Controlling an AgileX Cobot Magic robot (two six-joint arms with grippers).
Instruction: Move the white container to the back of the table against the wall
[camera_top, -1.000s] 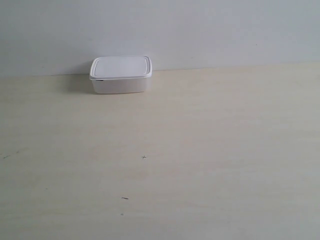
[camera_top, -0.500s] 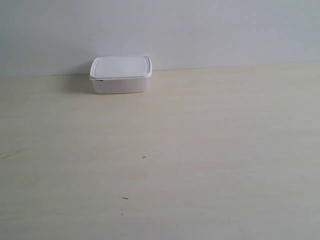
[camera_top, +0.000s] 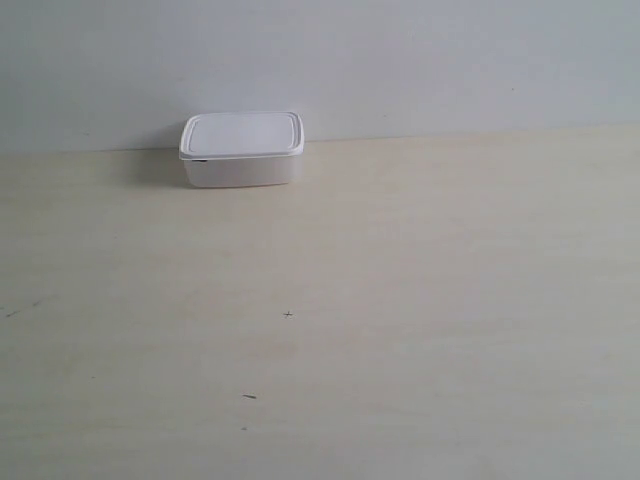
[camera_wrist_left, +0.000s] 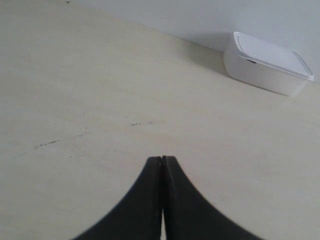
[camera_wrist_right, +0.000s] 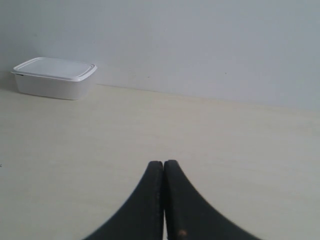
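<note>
You've got the wall (camera_top: 400, 60) across the whole back of the scene, plain pale grey, nothing on it. Below it the table (camera_top: 420, 300) fills the rest, pale beige, bare apart from one box. The white container (camera_top: 241, 149) sits at the far edge of the table, right where tabletop meets wall, upright, lid (camera_top: 242, 133) on and flat. In the exterior view its back edge overlaps the wall line, and both wrist views put it close in under the wall with a soft shadow beside it. You can't tell from any view whether it touches the wall or there's a thin gap. Neither arm shows in the exterior view. The left gripper (camera_wrist_left: 162, 159) hangs over open table well apart from the box, jaws pressed together tip to tip, nothing between them. The right gripper (camera_wrist_right: 163, 162) is the same: closed up tight, empty, well away from the box, looking at it across bare table. A few tiny dark specks (camera_top: 288, 315) mark the tabletop nearer the camera; ignore them. Judgement: the move looks done, with the box at the back by the wall and both tools clear of it. All that's left, if anything, is a small nudge should there be a gap behind it.
</note>
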